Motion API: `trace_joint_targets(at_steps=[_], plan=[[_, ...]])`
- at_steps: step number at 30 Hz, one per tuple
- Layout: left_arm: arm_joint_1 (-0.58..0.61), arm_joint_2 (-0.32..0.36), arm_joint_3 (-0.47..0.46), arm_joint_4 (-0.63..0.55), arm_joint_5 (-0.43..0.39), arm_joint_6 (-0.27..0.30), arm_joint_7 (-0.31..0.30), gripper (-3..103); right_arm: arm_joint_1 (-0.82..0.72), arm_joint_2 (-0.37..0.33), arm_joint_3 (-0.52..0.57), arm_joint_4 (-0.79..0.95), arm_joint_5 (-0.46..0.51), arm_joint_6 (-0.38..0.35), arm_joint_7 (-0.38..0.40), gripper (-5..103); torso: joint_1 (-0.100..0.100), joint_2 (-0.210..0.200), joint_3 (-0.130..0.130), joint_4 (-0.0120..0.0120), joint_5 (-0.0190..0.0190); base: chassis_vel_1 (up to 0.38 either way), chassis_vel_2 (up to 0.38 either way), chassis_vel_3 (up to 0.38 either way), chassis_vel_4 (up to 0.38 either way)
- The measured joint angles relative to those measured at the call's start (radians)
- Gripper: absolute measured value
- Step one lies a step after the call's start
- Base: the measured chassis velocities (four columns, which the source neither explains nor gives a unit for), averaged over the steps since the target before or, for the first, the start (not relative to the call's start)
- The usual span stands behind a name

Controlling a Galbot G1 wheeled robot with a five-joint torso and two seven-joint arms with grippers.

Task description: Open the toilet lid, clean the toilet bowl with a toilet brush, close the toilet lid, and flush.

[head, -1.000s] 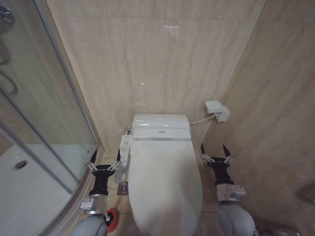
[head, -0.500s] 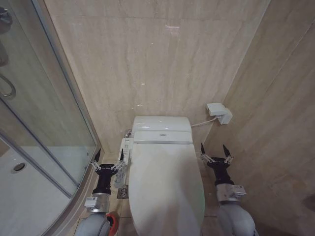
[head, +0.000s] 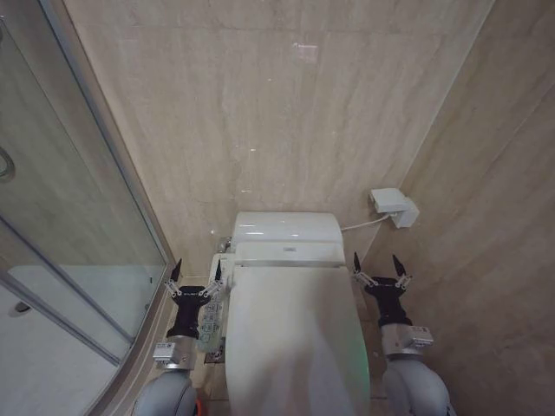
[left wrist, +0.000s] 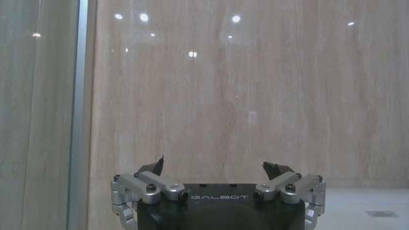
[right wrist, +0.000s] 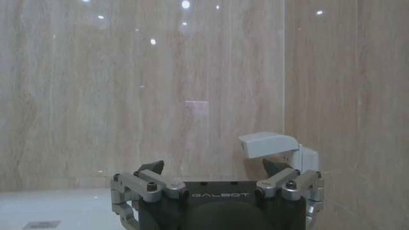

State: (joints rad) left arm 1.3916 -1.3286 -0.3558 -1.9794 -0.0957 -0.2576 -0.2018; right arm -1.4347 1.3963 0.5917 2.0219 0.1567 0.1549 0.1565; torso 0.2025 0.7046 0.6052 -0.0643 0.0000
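Across the last second the whole head view has been shifted, so the camera was moved, not the fixtures; the approach is judged unfinished. The toilet lid (head: 295, 334) lies shut at 6 o'clock, flanked by the wide-spread left gripper (head: 196, 271) and right gripper (head: 377, 264). A control panel (head: 211, 308) crowds the left gripper; a wall box (head: 393, 206) sits at 2 o'clock.

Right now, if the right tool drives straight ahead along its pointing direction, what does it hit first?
Probably the tiled back wall. The right tool, open beside the closed toilet lid, has nothing before it; the white wall box sits slightly aside, depth unclear.
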Motion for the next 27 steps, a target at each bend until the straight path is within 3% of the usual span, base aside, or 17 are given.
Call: trace_joint_targets(at_steps=[27], plan=[[-0.014,-0.005,0.009,0.021,0.003,-0.001,0.003,100,0.000,0.000,0.000,0.000,0.000,0.000,0.000,100,0.000,0.000,0.000,0.0003,0.0000,-0.034,0.031,0.029,-0.032]])
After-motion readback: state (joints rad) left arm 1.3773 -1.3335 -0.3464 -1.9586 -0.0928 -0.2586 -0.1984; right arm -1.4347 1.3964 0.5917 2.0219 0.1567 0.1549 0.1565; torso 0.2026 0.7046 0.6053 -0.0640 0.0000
